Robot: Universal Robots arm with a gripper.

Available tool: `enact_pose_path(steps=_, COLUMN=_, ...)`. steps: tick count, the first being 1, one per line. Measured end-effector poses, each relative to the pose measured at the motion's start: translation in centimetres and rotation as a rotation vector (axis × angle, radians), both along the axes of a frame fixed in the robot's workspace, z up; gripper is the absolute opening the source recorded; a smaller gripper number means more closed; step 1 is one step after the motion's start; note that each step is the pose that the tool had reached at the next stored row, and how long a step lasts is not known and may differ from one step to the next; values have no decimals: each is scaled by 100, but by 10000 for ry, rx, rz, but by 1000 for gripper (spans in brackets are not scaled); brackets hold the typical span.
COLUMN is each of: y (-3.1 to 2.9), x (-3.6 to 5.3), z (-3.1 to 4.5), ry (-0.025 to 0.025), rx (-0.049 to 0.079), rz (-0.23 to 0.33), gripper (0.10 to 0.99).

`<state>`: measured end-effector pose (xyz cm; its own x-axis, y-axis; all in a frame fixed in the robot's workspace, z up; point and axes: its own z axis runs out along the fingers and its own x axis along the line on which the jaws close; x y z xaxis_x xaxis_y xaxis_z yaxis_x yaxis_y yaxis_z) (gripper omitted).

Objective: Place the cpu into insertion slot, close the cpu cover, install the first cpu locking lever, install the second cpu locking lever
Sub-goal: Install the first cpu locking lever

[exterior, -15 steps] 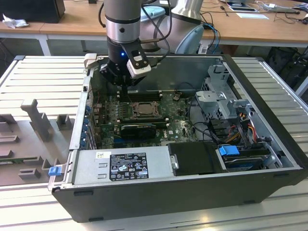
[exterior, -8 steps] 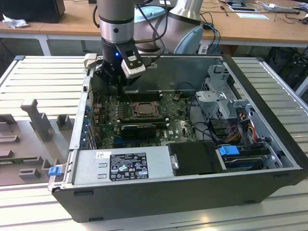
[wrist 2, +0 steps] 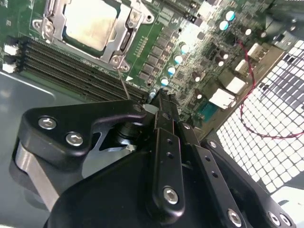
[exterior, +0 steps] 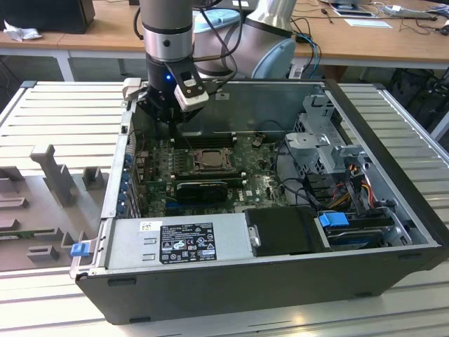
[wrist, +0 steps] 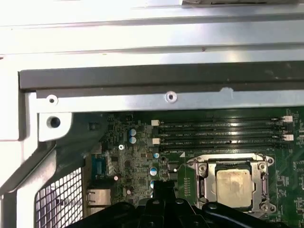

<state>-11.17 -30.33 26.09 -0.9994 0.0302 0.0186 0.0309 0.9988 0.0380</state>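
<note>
**A:** You're standing right there. Where's the chip, and what's the arm up to?

**B:** The cpu (wrist: pixel 232 187) is sat in the insertion slot (exterior: pixel 189 160). It's a pale matte beige-silver square, a bit smudgy on top. The cpu cover (wrist: pixel 260 176) lies flat round it, a thin shiny steel frame with the chip showing through the window. So I'd say the first two jobs look done.

**A:** And the gripper?

**B:** The gripper (wrist 2: pixel 161 100) hangs low over the green motherboard (wrist: pixel 137 164), just off one corner of the socket, on the side towards the perforated vent grille (wrist 2: pixel 266 114). In the exterior view it's up and to the exterior view's left of the socket, near the far wall of the computer case (exterior: pixel 280 281). It's black and chunky, all bolted links, and it looks drawn together to me.

**A:** Holding anything?

**B:** That's the bit that matters. There's a thin bare wire lever (wrist 2: pixel 124 84) running from the socket's corner screw (wrist 2: pixel 116 59) towards the tip, past the end of the long black memory slots (wrist 2: pixel 71 66). Its long axis points pretty much at the gripper. The wire's end comes right up by the black metal, but it's not pinched in there, just beside it. My guess is it's working a locking lever, but I couldn't say which one.
</note>
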Motion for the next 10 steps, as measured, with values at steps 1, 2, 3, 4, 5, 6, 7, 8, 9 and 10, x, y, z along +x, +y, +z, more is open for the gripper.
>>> enact_pose_path(steps=1, y=2, x=0, z=-8, ry=1, rx=-1, rz=8, gripper=106)
enact_pose_path(steps=2, y=2, x=-1, z=-9, ry=2, rx=-1, rz=10, gripper=106)
enact_pose_path(steps=3, y=2, x=-1, z=-9, ry=2, rx=-2, rz=10, gripper=106)
enact_pose_path(steps=4, y=2, x=-1, z=-10, ry=2, rx=-2, rz=9, gripper=106)
enact_pose_path(steps=5, y=3, x=-1, z=-11, ry=1, rx=0, rz=9, gripper=106)
enact_pose_path(steps=6, y=3, x=-1, z=-11, ry=1, rx=0, rz=9, gripper=106)
enact_pose_path(steps=7, y=3, x=-2, z=-12, ry=0, rx=1, rz=9, gripper=106)
enact_pose_path(steps=8, y=3, x=-2, z=-12, ry=2, rx=2, rz=10, gripper=106)
enact_pose_path(steps=9, y=3, x=-2, z=-12, ry=1, rx=4, rz=9, gripper=106)
enact_pose_path(steps=10, y=3, x=-2, z=-13, ry=0, rx=7, rz=9, gripper=106)
